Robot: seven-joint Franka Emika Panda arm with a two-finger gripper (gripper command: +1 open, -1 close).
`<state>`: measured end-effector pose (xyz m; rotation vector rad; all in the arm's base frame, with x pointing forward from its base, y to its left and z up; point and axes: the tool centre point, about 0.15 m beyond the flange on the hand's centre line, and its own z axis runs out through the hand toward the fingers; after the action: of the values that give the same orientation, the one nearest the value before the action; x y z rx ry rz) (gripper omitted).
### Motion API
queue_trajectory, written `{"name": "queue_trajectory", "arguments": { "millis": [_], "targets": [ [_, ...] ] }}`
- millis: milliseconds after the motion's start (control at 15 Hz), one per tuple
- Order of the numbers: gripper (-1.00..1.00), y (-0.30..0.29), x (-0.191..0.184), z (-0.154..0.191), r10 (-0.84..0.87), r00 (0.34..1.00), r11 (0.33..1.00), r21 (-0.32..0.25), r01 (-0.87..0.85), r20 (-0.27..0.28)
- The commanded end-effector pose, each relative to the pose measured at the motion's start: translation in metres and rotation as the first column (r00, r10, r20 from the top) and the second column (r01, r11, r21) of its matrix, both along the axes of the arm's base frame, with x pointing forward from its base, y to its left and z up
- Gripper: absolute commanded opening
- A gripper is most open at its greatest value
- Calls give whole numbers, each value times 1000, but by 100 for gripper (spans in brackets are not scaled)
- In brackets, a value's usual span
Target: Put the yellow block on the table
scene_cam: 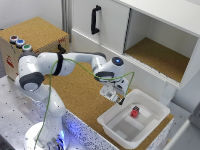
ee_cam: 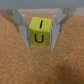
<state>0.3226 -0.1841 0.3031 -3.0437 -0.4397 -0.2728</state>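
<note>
Yellow block point(ee_cam: 41, 32) sitting clamped between the two pale fingers point(ee_cam: 21, 25) of the gripper point(ee_cam: 41, 31), one finger pressing each side, dark letter marks showing on its facing side. Hanging over brown cork, the table point(ee_cam: 20, 65) filling the wrist view beneath it; not touching the surface but held well above.

Reaching out across the table point(scene_cam: 80, 95) in the exterior view, white arm point(scene_cam: 55, 65) bending from its base at the near left toward the middle of the scene. Gripper point(scene_cam: 118, 100) pointing downward, just beside the left rim of the white bin point(scene_cam: 115, 127), over the cork near that rim. Block too small and blurred to make out there, possibly only a faint spot at the fingertips.

Lying inside the bin, small red block point(scene_cam: 135, 111), well apart from the gripper. Trailing along the arm, a green cable point(scene_cam: 75, 62).

Standing at the far left, cork-topped box point(scene_cam: 35, 37) carrying coloured buttons point(scene_cam: 20, 43) along its left edge. Rising at the far right, white cabinet point(scene_cam: 130, 30) with a black handle point(scene_cam: 94, 20) on its closed door and an open compartment point(scene_cam: 157, 55) lined with cork on the right side.
</note>
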Motion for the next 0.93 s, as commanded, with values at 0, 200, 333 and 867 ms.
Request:
{"name": "queue_trajectory", "arguments": {
  "millis": [0,200,333,867],
  "targets": [
    [-100,37,13,-41,33,999,994,-107,-29,34],
    [-100,55,37,-62,3,999,994,-112,0,33],
    [-100,66,57,-74,-14,999,994,-106,19,45],
    [-100,85,145,-91,-109,993,986,-125,114,49]
  ]
}}
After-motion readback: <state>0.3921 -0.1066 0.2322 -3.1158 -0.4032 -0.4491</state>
